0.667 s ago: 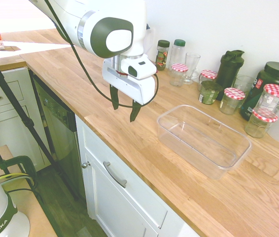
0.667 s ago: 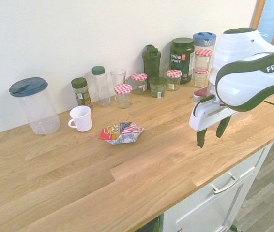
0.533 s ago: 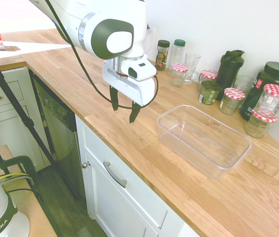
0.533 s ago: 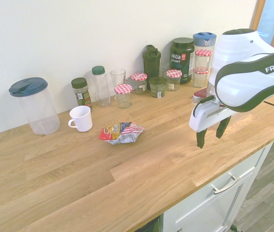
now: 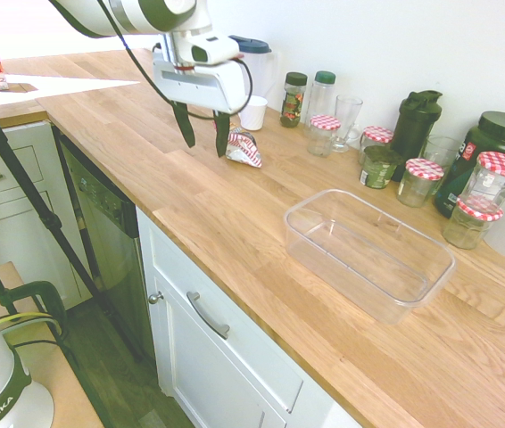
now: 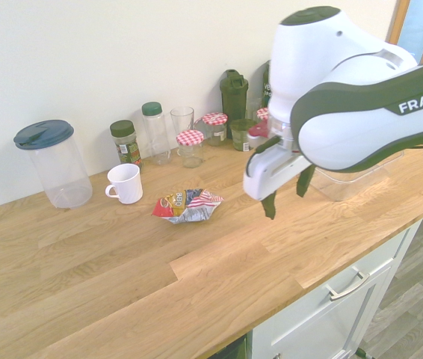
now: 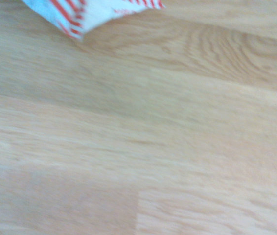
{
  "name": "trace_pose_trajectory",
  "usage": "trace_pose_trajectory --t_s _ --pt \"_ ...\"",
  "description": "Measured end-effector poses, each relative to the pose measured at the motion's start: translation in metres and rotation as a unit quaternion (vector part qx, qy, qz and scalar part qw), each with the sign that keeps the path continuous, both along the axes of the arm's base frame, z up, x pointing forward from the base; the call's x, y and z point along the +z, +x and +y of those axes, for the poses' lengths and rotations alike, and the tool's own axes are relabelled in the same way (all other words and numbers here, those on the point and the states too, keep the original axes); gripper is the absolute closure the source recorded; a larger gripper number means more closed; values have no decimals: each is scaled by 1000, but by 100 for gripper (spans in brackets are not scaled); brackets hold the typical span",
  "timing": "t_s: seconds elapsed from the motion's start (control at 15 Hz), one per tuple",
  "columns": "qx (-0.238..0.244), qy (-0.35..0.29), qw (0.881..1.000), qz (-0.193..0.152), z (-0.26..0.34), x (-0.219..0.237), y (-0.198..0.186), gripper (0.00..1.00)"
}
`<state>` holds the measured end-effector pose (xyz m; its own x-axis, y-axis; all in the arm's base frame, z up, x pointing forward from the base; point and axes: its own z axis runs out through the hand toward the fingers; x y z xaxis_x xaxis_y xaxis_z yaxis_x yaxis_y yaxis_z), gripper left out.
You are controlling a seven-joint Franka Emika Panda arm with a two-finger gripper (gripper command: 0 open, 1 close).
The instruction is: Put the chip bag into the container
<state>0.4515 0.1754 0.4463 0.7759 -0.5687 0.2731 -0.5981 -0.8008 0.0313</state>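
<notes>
First exterior view: the white arm comes in from the upper left, its wrist bent so the gripper (image 5: 202, 136) points steeply down above the wooden bench (image 5: 235, 232). The two dark fingers (image 5: 184, 125) hang spread apart with nothing between them, clear of the bench surface. Just right of the fingers lies the chip bag (image 5: 243, 149), a crumpled striped foil packet flat on the bench, not touched. Behind it stands a white mug (image 5: 253, 112). Further right, well apart from the bag, sits the container (image 5: 367, 252), a clear rectangular tub with nothing in it, set back from the bench's front edge. Along the wall behind it stand several jars with red checked lids (image 5: 424, 181) and dark bottles.

Second exterior view: the scene is seen from the opposite side. At left stands a clear jug with a dark blue lid (image 6: 52, 163), then the mug (image 6: 125, 183), then the chip bag (image 6: 187, 206) in the middle of the bench (image 6: 122, 277). Right of the bag the gripper (image 6: 286, 193) hovers above the wood, fingers released. The container (image 6: 350, 182) is mostly hidden behind the arm.

Wrist view: blurred wood grain, with a red-and-white striped corner of the chip bag (image 7: 80, 14) at one edge.
</notes>
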Motion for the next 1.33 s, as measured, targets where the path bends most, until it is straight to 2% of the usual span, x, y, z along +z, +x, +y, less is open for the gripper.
trace_pose_trajectory --t_s 0.33,0.53,0.8,1.13,1.2,1.33 --pt "71 -70 995 0 66 -19 68 0" --pt "106 -105 989 2 112 -23 94 0" --pt "127 -137 982 9 156 -36 120 0" --pt "145 -164 976 17 179 -65 161 0" --pt "147 -168 975 18 184 -70 166 100" --pt "151 -174 973 18 192 -82 174 100"
